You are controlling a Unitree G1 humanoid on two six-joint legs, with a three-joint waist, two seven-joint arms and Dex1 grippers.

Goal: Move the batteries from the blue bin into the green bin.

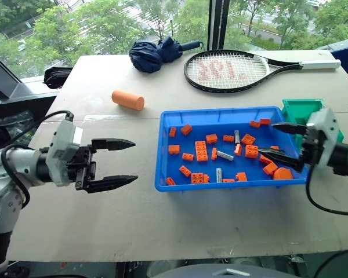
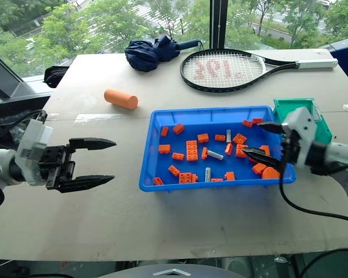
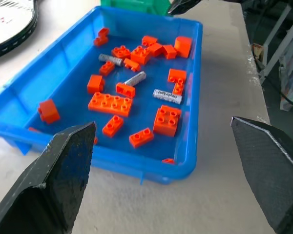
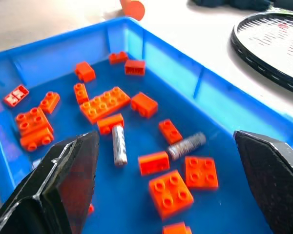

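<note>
I see the blue bin (image 1: 162, 168) sitting right of centre on the table (image 1: 104, 220), scattered with orange toy bricks (image 1: 202, 150). Three batteries lie loose on its floor among the bricks: one (image 1: 236, 136) toward the far side, one (image 1: 224, 155) near the middle, one (image 1: 218, 174) close to the near wall. The green bin (image 1: 301, 110) stands at the blue bin's far right corner, touching or just beside it; I can't tell which. My left gripper (image 1: 124, 163) hovers over bare table left of the blue bin, fingers spread wide, nothing between them. My right gripper (image 1: 281, 141) is over the blue bin's right end, fingers likewise parted and empty. Beyond the bins on the table: an orange cylinder (image 1: 127, 99), a folded navy umbrella (image 1: 156, 53) and a tennis racket (image 1: 226, 70).
</note>
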